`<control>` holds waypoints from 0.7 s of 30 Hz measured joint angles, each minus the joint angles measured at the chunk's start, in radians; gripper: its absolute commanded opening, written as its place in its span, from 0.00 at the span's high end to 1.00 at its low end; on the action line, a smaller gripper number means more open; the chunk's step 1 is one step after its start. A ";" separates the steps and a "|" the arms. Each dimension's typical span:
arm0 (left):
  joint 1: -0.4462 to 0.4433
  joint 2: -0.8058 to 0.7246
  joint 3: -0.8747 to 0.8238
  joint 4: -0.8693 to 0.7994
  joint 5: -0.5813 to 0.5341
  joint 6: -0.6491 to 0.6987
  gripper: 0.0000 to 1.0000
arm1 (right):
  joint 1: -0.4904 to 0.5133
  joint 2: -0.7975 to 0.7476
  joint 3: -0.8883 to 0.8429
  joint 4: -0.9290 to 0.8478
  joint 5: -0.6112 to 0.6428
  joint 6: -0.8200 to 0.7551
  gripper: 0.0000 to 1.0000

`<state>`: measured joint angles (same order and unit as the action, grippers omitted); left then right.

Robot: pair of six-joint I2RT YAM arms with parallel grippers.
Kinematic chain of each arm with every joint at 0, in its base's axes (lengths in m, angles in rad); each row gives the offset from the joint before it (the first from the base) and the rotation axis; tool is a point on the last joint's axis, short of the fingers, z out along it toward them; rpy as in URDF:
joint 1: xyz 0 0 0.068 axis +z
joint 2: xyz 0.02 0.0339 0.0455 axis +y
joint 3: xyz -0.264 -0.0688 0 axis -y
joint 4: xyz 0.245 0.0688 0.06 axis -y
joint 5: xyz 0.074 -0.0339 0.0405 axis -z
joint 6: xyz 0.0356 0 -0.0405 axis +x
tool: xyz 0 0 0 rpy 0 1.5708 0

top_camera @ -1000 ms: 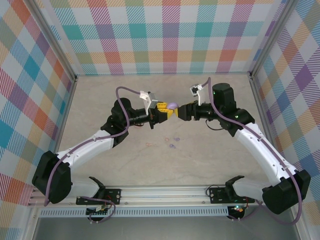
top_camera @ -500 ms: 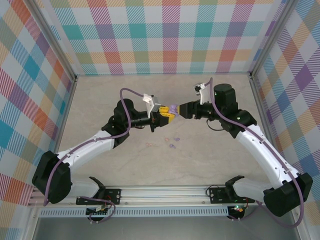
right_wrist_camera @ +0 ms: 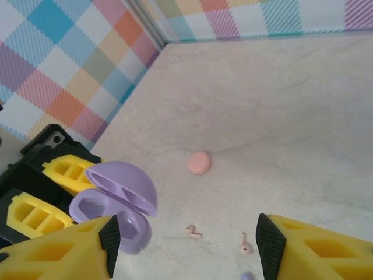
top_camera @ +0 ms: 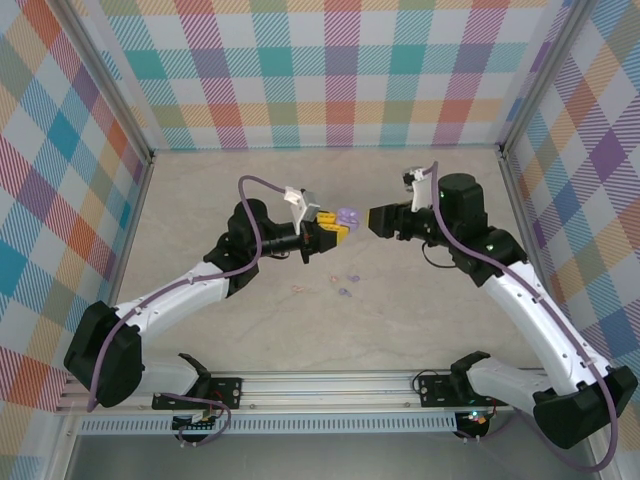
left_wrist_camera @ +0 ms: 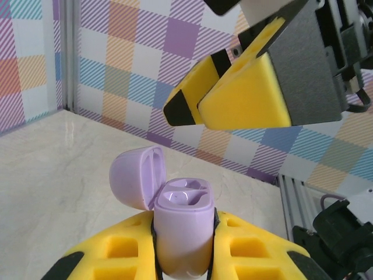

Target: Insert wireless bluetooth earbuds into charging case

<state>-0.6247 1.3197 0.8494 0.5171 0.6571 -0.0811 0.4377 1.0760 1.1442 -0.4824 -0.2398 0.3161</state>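
Observation:
An open purple charging case [left_wrist_camera: 183, 224] stands upright with my left gripper [left_wrist_camera: 185, 236] shut on it, its lid [left_wrist_camera: 137, 175] flipped back and both wells empty. From above, the case [top_camera: 347, 216] hangs over the table's middle. My right gripper [top_camera: 376, 220] is open a short way to the right of it, holding nothing. Its yellow fingers [left_wrist_camera: 245, 93] face the case. Two pink earbuds [right_wrist_camera: 193, 231] [right_wrist_camera: 246, 248] and two purple ones [right_wrist_camera: 247, 275] lie on the table below. In the top view the loose earbuds [top_camera: 345, 293] lie just in front of the grippers.
A small pink disc [right_wrist_camera: 199, 163] lies on the marble tabletop [right_wrist_camera: 280, 105] beyond the pink earbuds. Checked walls [top_camera: 340, 70] enclose the table at the back and sides. An aluminium rail [top_camera: 330, 385] runs along the near edge.
My right gripper has drawn back to the right, away from the purple case, and the case's lid now stands open. The left arm has held the case almost still.

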 measured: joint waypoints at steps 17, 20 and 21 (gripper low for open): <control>0.025 -0.151 -0.062 -0.064 -0.084 -0.072 0.87 | -0.036 0.276 -0.218 -0.092 -0.121 0.022 0.65; 0.024 -0.185 -0.068 -0.100 -0.106 -0.078 0.87 | -0.012 0.346 -0.228 -0.064 -0.159 0.035 0.70; 0.024 -0.194 -0.071 -0.109 -0.112 -0.080 0.86 | -0.001 0.364 -0.235 -0.049 -0.167 0.042 0.71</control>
<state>-0.6006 1.1255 0.7788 0.4084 0.5449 -0.1616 0.4366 1.4403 0.9092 -0.5316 -0.4068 0.3580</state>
